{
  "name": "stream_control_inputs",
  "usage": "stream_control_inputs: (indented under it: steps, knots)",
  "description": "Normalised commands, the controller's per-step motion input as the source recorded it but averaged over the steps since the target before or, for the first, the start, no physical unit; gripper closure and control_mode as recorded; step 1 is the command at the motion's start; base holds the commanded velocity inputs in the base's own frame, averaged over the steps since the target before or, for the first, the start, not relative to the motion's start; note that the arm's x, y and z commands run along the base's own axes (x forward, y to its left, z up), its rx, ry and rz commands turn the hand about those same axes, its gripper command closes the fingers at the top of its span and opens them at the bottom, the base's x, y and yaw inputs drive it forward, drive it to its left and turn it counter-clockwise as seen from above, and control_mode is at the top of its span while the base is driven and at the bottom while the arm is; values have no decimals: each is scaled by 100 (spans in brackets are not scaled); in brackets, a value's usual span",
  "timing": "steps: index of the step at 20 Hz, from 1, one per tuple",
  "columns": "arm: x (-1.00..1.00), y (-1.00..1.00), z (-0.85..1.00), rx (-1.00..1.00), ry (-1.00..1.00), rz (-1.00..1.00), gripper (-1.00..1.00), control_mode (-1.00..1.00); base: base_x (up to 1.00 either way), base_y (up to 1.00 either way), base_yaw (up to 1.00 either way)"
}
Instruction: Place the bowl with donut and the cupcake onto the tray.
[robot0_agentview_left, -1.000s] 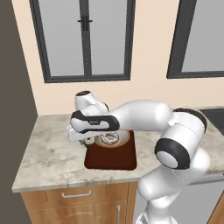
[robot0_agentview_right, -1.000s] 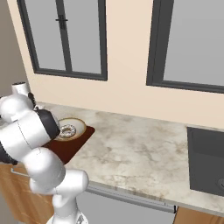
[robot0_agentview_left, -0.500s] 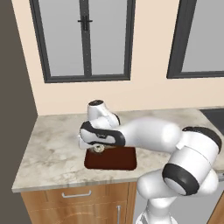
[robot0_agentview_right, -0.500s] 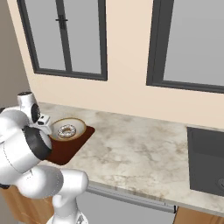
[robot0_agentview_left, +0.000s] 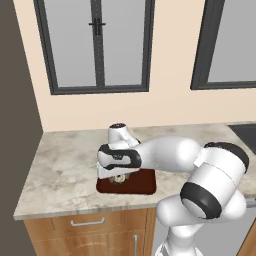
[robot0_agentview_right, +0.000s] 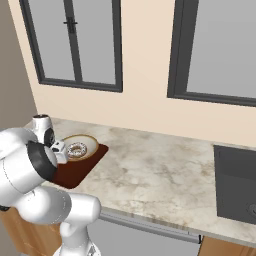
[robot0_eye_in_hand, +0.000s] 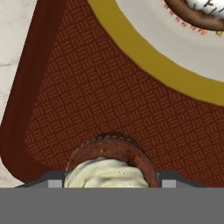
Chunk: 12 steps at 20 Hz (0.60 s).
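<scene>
Claw over the tray, cupcake between its tips

Claw (robot0_eye_in_hand: 105, 184) stands wide around the cupcake (robot0_eye_in_hand: 109, 164); grip unclear. Cupcake sits low over the tray (robot0_eye_in_hand: 87, 100), beside the bowl (robot0_eye_in_hand: 148, 52) holding the donut (robot0_eye_in_hand: 197, 13).

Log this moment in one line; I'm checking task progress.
bowl with donut: on tray | cupcake: between gripper fingers, over tray

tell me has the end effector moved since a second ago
Yes. In the left base view the end effector has shifted from the tray's far left corner toward its near edge, with the cupcake between its fingers.
</scene>
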Motion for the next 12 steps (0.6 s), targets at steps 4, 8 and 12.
stream_control_inputs:
  steps: [4,8,12]
  knots:
    - [14,0,-27,0,8,0,100,-100,0,0,0]
    - [31,0,-3,0,4,0,100,-100,0,0,0]
    - [21,0,-4,0,0,0,100,-100,0,0,0]
